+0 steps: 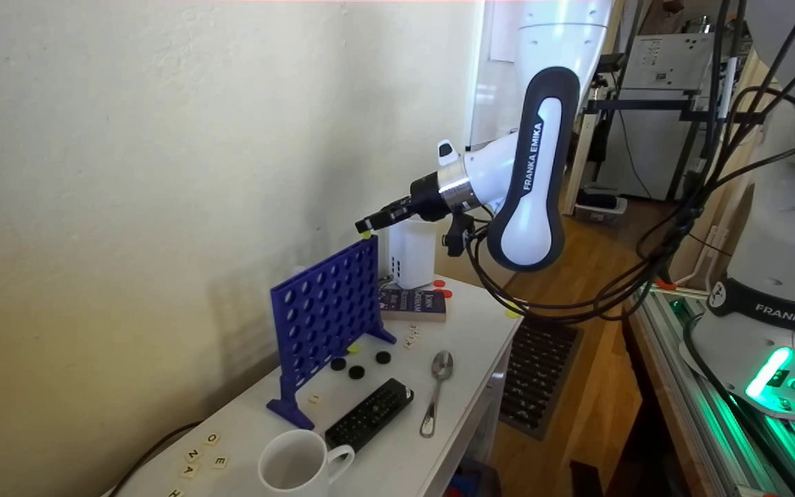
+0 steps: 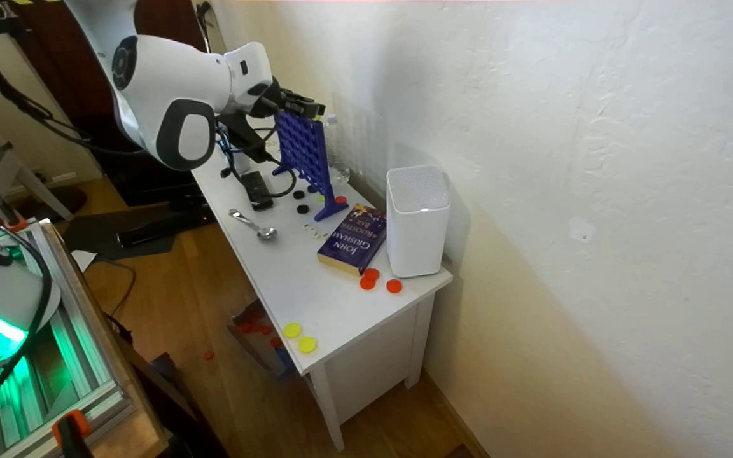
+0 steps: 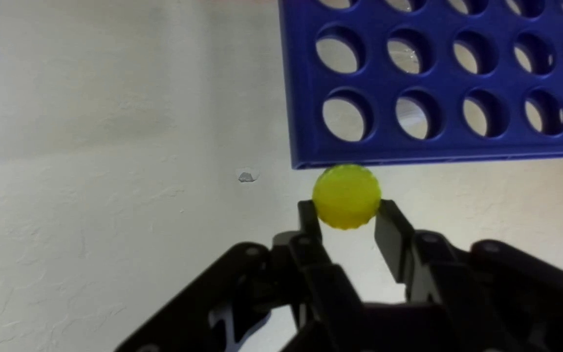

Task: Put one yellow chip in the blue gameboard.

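Note:
The blue gameboard (image 1: 328, 298) stands upright on the white table near the wall, and it also shows in an exterior view (image 2: 306, 143) and in the wrist view (image 3: 379, 83). My gripper (image 3: 347, 210) is shut on a yellow chip (image 3: 346, 196), with a fingertip on each side. The chip is at the board's top edge, near one end column; I cannot tell whether it has entered the slot. In both exterior views the gripper (image 1: 363, 226) (image 2: 321, 109) is just above that top corner. Other yellow chips lie at the table corner (image 2: 292, 329) and by the board's base (image 1: 353, 348).
A white box (image 2: 418, 222) and a book (image 2: 355, 238) are beside the board's end, with red chips (image 2: 394, 285) nearby. Black chips (image 1: 356, 373), a remote (image 1: 370, 414), a spoon (image 1: 437, 386) and a white mug (image 1: 287, 476) are in front. The wall (image 1: 163, 207) is close behind.

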Robot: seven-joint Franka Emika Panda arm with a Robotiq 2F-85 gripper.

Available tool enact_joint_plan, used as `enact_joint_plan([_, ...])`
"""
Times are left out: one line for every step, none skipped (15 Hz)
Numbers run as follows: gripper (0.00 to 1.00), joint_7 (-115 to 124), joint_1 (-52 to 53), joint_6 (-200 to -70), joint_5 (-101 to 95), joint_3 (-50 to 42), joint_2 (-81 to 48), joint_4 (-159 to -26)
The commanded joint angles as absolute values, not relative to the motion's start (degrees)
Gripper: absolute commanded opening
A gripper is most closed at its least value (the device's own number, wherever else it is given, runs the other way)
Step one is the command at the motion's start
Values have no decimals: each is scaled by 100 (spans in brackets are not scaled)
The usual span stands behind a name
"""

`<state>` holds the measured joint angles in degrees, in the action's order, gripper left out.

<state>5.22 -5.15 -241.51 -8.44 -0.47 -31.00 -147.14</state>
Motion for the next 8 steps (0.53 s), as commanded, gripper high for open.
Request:
enact_joint_plan([9, 672, -572, -24289, -799, 44, -3094, -14585])
enact_joint_plan([9, 690, -577, -24280, -797, 42, -3082, -14576])
enact_joint_plan([9, 718, -587, -24281, -814, 42, -3076, -14554])
enact_joint_plan([9, 785, -611, -24283, -881, 58, -3052, -14533])
enact_joint_plan([9, 822, -614, -24283, -884, 64, -3031, -14531])
enact_joint_plan([9, 916, -641, -24284, -922, 86, -2991, -14547])
enact_joint_plan([9, 994, -658, -24285, -954, 104, -2940, -14571])
enact_joint_plan([9, 1077, -677, -24284, -996, 125, -2832, -14657])
